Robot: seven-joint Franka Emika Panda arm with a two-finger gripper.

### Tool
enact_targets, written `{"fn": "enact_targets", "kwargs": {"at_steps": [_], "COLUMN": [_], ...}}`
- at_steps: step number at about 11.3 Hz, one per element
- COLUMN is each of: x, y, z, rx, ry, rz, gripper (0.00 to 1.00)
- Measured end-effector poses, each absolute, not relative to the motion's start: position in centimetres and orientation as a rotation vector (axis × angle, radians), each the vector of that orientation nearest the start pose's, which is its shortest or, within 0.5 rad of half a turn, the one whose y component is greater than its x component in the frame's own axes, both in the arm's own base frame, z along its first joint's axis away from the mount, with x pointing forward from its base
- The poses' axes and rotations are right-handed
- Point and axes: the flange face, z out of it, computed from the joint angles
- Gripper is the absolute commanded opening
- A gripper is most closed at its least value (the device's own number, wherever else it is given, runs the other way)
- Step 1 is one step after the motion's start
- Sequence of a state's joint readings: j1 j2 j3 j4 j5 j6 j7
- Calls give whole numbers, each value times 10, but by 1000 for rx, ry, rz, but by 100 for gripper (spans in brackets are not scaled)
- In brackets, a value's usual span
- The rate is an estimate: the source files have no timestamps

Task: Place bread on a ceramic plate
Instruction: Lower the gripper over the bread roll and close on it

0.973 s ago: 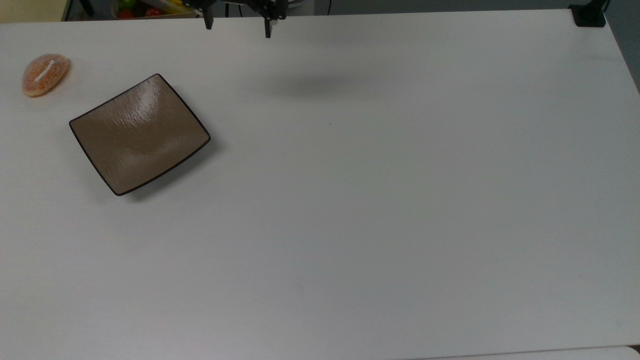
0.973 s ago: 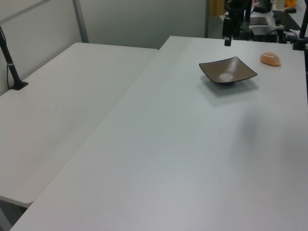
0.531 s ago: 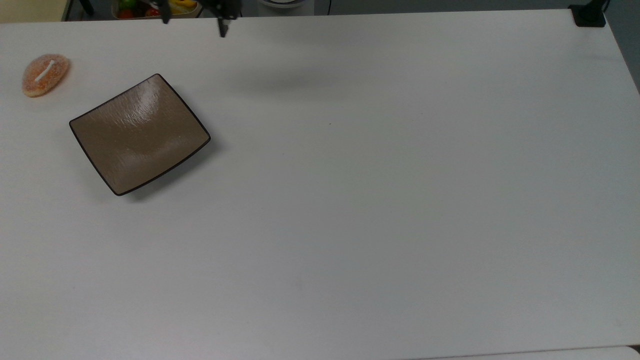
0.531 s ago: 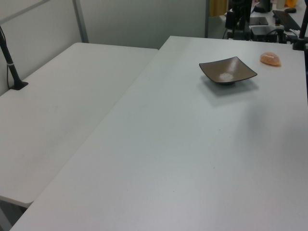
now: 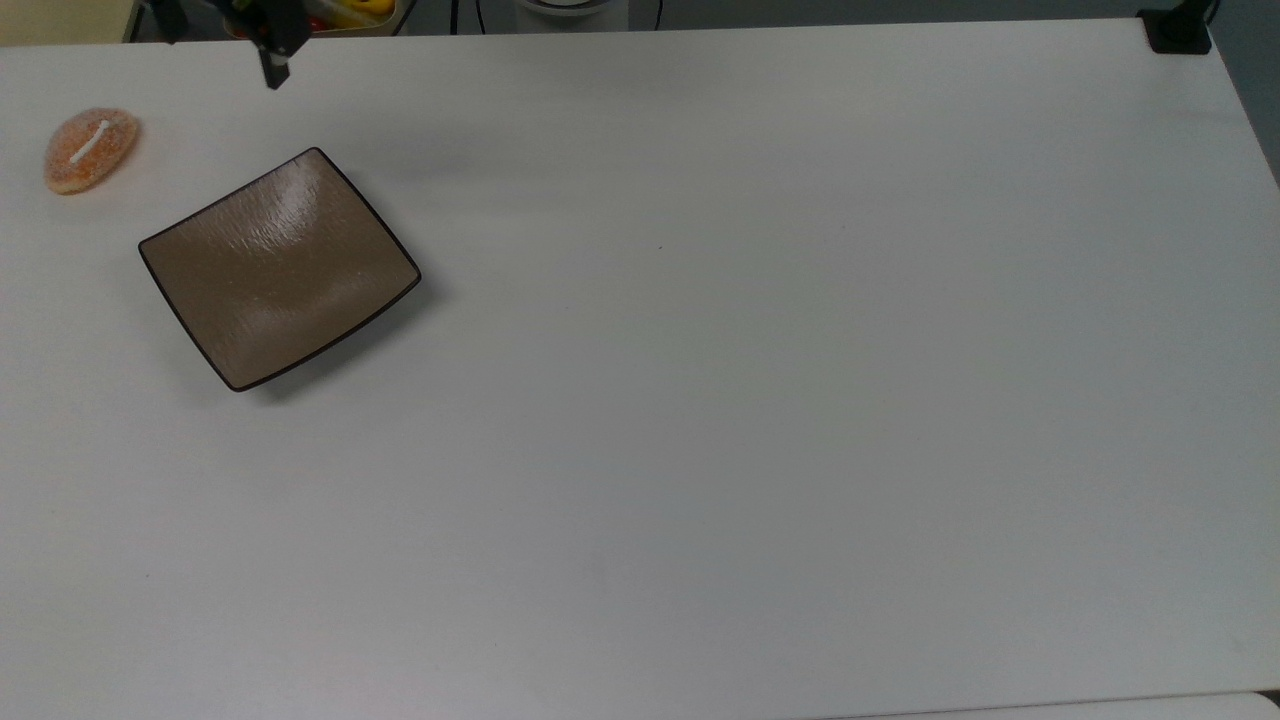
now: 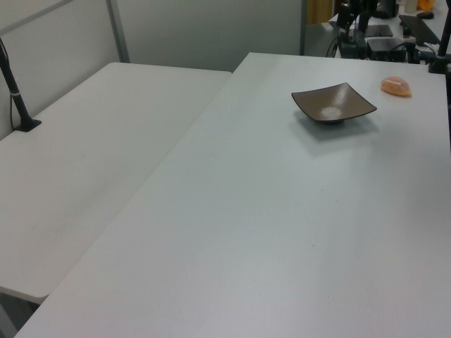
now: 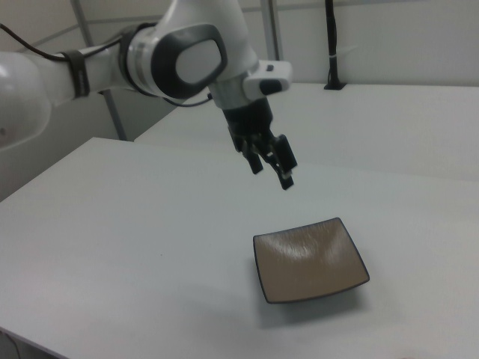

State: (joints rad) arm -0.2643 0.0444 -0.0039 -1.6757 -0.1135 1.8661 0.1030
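Bread [image 5: 90, 150]: lies on the surface [image 5: 750, 420] near the top view's far left corner, apart from the plate.
Ceramic plate [image 5: 279, 268]: bare, between the bread and the surface's middle.
Gripper [image 7: 270, 164]: jaws spread and holding nothing, above the surface by its far edge, short of the bread.
Step in hand: reaching for the bread.
Doing it well: centre over the bun, close across its narrow width, squeeze gently.

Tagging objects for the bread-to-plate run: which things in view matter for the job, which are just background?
In play:
- bread, lying on the table, apart from the plate
- ceramic plate, nothing on it
- gripper, open, up in the air

Background:
- white table
- second table alongside
- bin of colourful items past the far edge
- black clamp at the corner
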Motion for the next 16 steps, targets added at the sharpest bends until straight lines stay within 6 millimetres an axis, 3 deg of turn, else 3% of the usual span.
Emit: {"fn": "enact_targets", "kwargs": {"at_steps": [2, 6, 10, 16], "x": [569, 562, 546, 515], "y": [-193, -278, -351, -413], "z": [549, 495, 444, 371], "rx": [-3208, -3226, -3264, -3275], "ry": [621, 790, 811, 815], "rz": [-184, -149, -132, 30], "gripper": [100, 100, 100, 100]}}
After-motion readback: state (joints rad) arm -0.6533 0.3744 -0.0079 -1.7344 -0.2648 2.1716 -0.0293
